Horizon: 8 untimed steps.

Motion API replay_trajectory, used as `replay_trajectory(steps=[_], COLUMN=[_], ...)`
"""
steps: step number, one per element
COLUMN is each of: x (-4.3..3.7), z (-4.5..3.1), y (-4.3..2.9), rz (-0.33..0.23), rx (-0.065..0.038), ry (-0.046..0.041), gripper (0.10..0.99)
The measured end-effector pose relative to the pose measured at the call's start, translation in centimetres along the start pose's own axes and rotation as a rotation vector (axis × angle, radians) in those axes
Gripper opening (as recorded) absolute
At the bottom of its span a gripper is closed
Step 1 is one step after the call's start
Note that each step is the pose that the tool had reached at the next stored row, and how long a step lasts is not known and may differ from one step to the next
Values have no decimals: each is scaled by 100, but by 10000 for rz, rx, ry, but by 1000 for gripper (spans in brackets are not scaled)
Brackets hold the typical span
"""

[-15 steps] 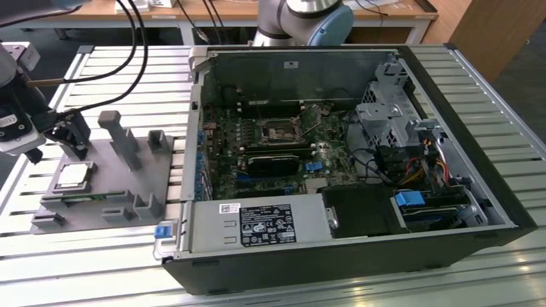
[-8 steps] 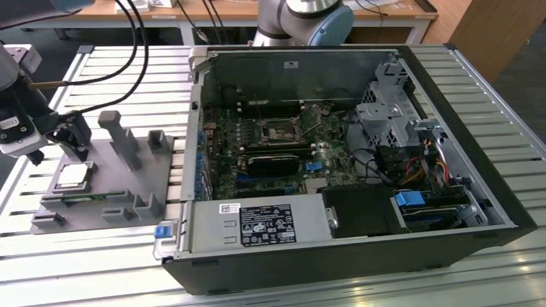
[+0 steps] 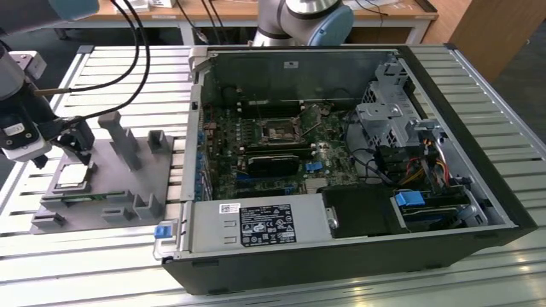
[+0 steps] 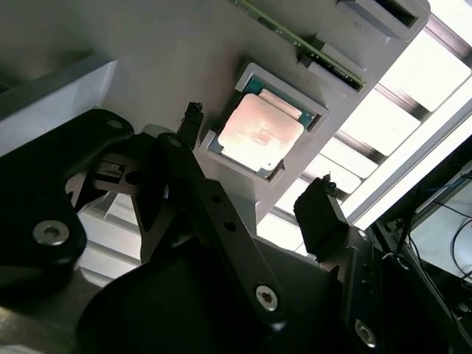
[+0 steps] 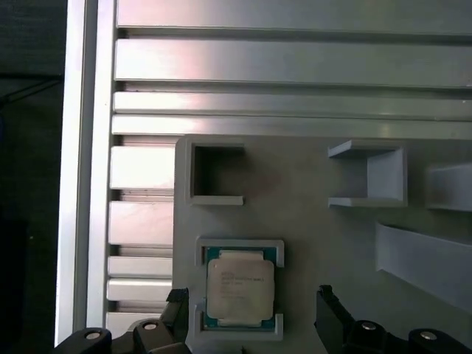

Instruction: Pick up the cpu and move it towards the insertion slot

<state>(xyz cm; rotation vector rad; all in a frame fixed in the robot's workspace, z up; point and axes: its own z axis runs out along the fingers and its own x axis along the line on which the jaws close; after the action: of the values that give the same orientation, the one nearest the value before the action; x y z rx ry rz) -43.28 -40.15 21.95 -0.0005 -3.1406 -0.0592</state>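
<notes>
Second wrist view: pincer (image 4: 257, 151) was spread, cpu (image 4: 259, 133) lay between its jaws, ungripped.
Risk: uneven closing might have tipped the cpu against its nest's rim (image 4: 253, 73).

First wrist view: my fingers (image 5: 333, 318) cut off at frame edge; print on cpu (image 5: 239, 291) too small to read. Second wrist view: my own linkage (image 4: 221, 221) hides part of grey fixture (image 4: 169, 51). Exterior view: insertion slot (image 3: 280, 132) small, pin detail indistinct; my arm (image 3: 19, 77) cropped at exterior view's left edge; fixture corner behind my gripper (image 3: 65, 161).
</notes>
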Motion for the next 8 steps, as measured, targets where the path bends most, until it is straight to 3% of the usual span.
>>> replay_trajectory(steps=[8], x=[5], z=[117], y=[-5], rz=[34], rx=[0], ry=[-1], gripper=[776])
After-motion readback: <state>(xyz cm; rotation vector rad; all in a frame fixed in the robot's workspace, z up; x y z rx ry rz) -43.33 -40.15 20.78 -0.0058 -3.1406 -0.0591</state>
